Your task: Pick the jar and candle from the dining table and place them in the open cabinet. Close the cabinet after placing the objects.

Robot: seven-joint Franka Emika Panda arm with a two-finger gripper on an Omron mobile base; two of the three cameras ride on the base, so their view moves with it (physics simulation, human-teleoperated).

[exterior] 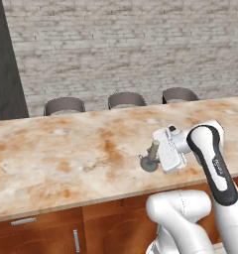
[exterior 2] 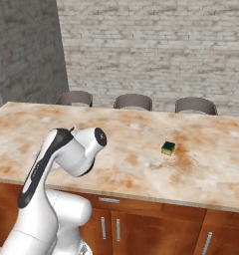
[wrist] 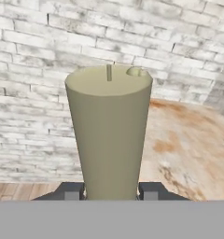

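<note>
1. The tool [wrist: 109, 192] is closed on the candle [exterior: 154, 148]; in the hand view its two dark fingertips [wrist: 70, 191] stand on either side of the beige-olive stick, touching its lower end.
2. In the left base view the candle and its round dark-grey dish holder [exterior: 149, 163] are held, slightly tilted, above the marbled top of the counter [exterior: 66, 158]. They are toward the near edge, right of the middle of that view.
3. The white hand of the arm [exterior: 210, 149] lies just right of the candle, reaching in sideways, above the counter top.
4. In the hand view the candle top shows a short wick (a small lump sits at the rim beside it).
5. A small green and yellow block [exterior 2: 168, 148] lies on the counter in the right base view, well apart from the arm, toward the right.
6. Three dark chairs [exterior: 126, 99] stand along the far side of the counter, in front of a pale brick wall [exterior: 131, 44].
7. Silver handles [exterior 2: 109, 200] show on the reddish-brown wood base below the near edge.
</note>
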